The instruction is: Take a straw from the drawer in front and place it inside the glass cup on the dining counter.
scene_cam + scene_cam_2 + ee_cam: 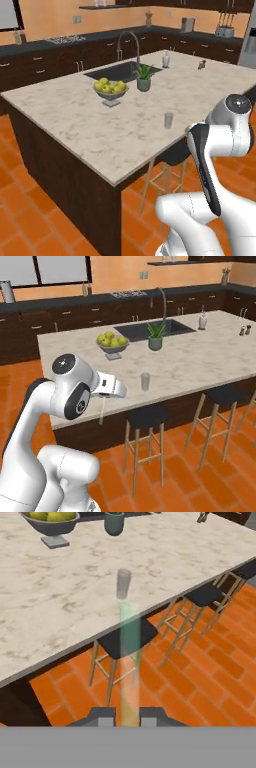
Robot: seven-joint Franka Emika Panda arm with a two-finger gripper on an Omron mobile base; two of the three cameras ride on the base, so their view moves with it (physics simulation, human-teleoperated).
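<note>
The glass cup [169, 120] stands on the table [75, 107] near its front edge; fruit bowl [111, 90] and plant pot [144, 82] sit farther back, beside the sink [112, 73].

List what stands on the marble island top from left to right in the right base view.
Fruit bowl of yellow-green fruit → glass cup → potted plant → white bottle → small salt and pepper shakers, all on the dining counter.
</note>
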